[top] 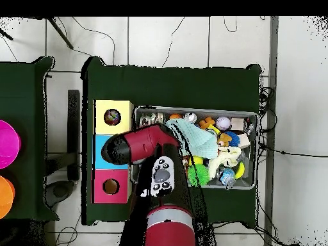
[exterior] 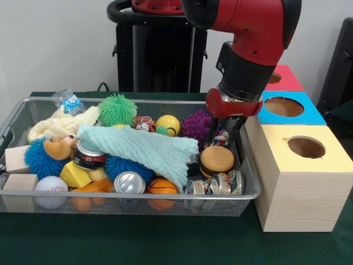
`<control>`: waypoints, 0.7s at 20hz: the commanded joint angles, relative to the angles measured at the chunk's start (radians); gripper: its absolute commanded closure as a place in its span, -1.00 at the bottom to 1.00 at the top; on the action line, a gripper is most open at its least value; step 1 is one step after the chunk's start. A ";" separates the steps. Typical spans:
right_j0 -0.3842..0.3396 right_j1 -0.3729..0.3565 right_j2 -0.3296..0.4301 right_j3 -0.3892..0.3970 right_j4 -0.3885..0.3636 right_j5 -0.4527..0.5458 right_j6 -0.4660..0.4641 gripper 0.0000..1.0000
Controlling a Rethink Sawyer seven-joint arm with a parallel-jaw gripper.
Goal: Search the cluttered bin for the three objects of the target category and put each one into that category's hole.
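Leftmost, bin [exterior: 138, 194] of wire mesh on green table [exterior: 165, 243], crowded with balls, cans and blocks, mint cloth [exterior: 149, 150] draped across the middle. Right of centre, gripper [exterior: 224, 138] lowered into the bin's right end above a burger toy [exterior: 217, 160], fingers straddling a dotted white piece [exterior: 220, 137]; grip on it not determinable. Rightmost, just beside the bin, yellow-topped box with hole [exterior: 306, 147], something small and multicoloured visible inside it from overhead [top: 113, 116], blue and red boxes behind.
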 commanded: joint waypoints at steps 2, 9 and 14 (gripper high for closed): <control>-0.019 0.014 0.073 0.075 -0.047 0.116 -0.069 -1.00; -0.014 0.017 0.059 0.135 -0.077 0.045 -0.048 -1.00; 0.010 0.058 0.035 0.129 -0.096 -0.026 0.013 -1.00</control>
